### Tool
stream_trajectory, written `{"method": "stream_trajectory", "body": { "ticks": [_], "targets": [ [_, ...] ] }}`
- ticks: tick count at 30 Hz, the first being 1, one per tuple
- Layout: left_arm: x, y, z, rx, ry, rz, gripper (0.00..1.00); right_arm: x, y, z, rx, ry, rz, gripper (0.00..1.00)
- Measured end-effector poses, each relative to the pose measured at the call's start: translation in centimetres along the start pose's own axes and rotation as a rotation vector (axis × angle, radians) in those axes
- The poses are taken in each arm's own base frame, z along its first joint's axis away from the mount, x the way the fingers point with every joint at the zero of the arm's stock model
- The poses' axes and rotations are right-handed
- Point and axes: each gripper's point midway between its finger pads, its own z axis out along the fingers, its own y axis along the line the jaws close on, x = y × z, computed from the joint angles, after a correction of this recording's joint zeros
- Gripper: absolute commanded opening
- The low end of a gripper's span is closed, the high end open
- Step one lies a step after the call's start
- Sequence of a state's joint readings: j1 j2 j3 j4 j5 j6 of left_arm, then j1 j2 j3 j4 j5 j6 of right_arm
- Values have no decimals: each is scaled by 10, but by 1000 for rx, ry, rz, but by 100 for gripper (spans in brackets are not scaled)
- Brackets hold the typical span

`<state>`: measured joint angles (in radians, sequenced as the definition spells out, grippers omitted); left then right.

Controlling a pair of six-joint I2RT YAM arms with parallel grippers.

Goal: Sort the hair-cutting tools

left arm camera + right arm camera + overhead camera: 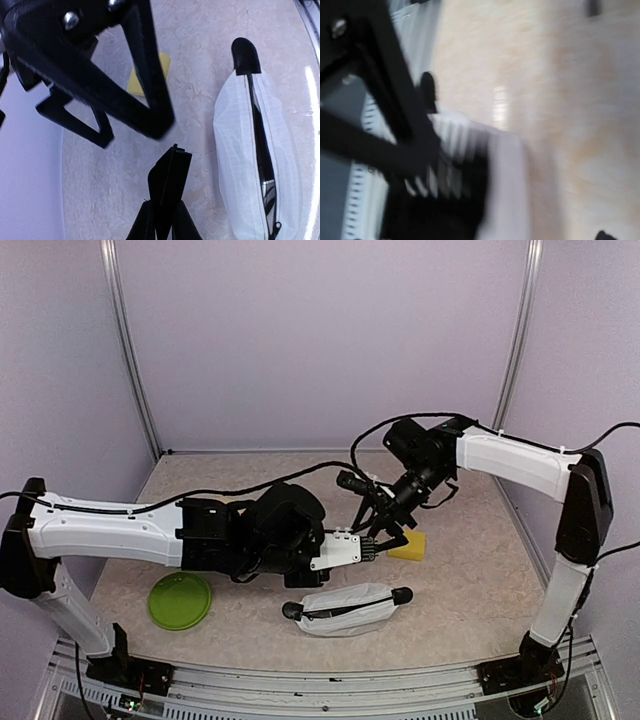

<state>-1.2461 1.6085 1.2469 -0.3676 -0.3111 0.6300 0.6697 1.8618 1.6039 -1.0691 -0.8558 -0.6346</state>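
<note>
One white zip pouch (pixel 235 150) lies on the surface (pixel 460 580), its long axis left to right. In its open slit one shiny piece (pixel 268 190) lies lengthwise; we cannot tell what it is. The left tool (pixel 173 157) is pinched narrow, and we cannot tell whether it grips something. The right tool (pixel 131 136) stands wide and empty. We count one green plate (pixel 180 601) and one yellow block (pixel 134 85).

Two arms reach over the desk (pixel 480 580): one left arm (pixel 100 530) and one right arm (pixel 510 460). Each carries a single pincer, so there are two, the left pincer (pixel 172 170) and the right pincer (pixel 131 133), with two fingers apiece. On the desk lie one green plate (pixel 180 600) at near left, one white zip pouch (pixel 345 608) with two black ends near the middle, and one yellow block (pixel 408 546) just beyond it. The dark contents inside the pouch cannot be counted.
</note>
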Motion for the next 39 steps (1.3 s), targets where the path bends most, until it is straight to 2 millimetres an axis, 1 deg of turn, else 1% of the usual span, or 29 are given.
{"method": "stream_trajectory", "body": {
  "ticks": [2,5,7,9,11,15,17,19,22,26,29,37,39],
  "targets": [
    [-6,-3,-11,24,-28,-45,0,0,-3,-22,102,-15,-19,100],
    [-23,-5,-36,66,-115,-142,0,6,-9,-59,280,-47,-33,100],
    [-32,-7,-51,93,-165,-212,0,12,-12,-77,362,-77,-25,100],
    [-38,-13,-58,117,-194,-266,0,24,-14,-82,388,-94,3,100],
    [-42,-26,-59,143,-198,-307,0,42,-14,-76,364,-87,49,98],
    [-44,-61,-50,198,-155,-342,0,77,-8,-43,221,-45,173,91],
    [-41,-76,-42,217,-117,-356,0,90,-3,-32,163,-30,219,86],
    [-36,-86,-34,224,-80,-371,0,99,6,-24,113,-21,254,79],
    [-32,-93,-25,223,-47,-394,0,103,17,-20,56,-27,272,63],
    [-24,-96,-16,197,-8,-418,0,106,30,-17,-10,-35,289,60],
    [-17,-96,-8,168,29,-418,0,109,31,-13,-39,-31,297,57],
    [1,-95,5,93,114,-405,0,118,36,5,-116,10,329,42],
    [5,-95,8,82,130,-398,0,119,37,7,-122,17,328,34]
  ]
}}
